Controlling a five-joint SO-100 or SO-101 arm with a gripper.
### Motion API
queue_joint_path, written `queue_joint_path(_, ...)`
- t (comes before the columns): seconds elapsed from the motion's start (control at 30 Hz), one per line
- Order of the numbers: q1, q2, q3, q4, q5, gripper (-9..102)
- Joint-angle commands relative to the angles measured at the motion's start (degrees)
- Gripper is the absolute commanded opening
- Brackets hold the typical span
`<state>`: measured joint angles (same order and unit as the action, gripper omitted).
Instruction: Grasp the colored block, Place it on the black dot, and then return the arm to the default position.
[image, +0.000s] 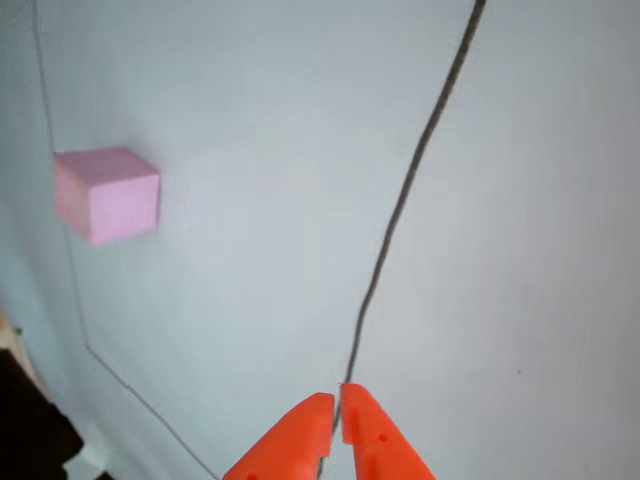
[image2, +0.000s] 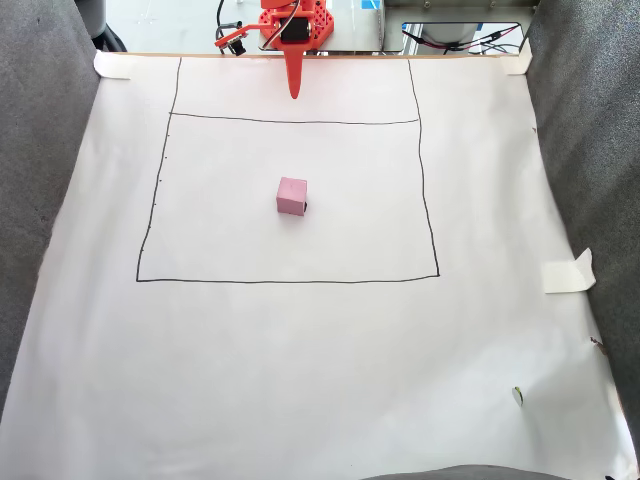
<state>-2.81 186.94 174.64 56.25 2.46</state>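
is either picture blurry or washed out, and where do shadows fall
The other view is soft and hazy with a bluish cast: the pink block has fuzzy edges, and the gripper is blurred too. The fixed view is sharper and evenly lit, with a small dark shadow at the block's lower right.

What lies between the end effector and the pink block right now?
In the fixed view, one drawn line on bare white paper separates the end effector from the pink block.
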Motion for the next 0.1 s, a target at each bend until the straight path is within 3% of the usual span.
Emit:
queue_joint_path(0.0,0.44,0.35,-2.11,3.25,-0.53,0)
queue_joint_path(0.07,0.44,0.35,-2.29,3.69,-0.44,0)
